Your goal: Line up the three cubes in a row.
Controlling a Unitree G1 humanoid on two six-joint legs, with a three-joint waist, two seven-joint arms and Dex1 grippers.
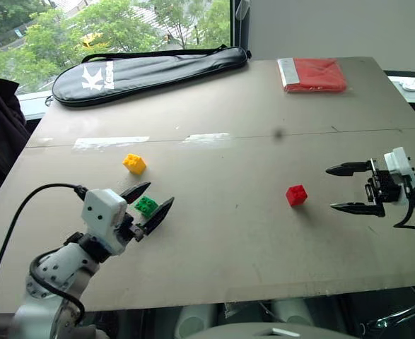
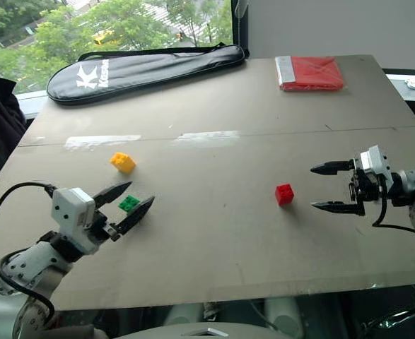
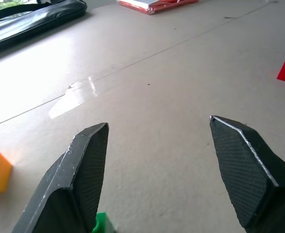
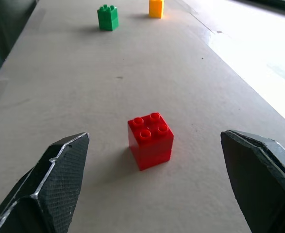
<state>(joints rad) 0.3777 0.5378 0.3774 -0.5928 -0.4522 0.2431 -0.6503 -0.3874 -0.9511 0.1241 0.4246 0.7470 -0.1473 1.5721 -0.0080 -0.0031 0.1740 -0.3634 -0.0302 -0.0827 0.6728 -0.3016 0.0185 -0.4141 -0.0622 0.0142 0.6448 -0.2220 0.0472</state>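
The surface (image 1: 228,233) is carrying all three cubes. The right tool (image 1: 350,188) is hanging with its jaws wide apart and empty, the red cube (image 1: 296,195) sitting straight ahead of its tips. The left tool (image 1: 152,203), jaws apart, is hovering by the green cube (image 1: 145,205), with the yellow cube (image 1: 134,163) lying just beyond.

**Robot arms: white housings, black fingers, black cables**

Each arm is ended by a white, boxy housing, from which two black, tapered, pointed fingers are carried. The left gripper (image 1: 149,203) is backed by rounded silver-grey joint segments, and a black cable is looped from its housing toward 9 o'clock. The right gripper (image 1: 340,188) is fitted with black brackets and thin black cables. The finger pads (image 4: 59,179) are covered with a fine cross-hatched texture.
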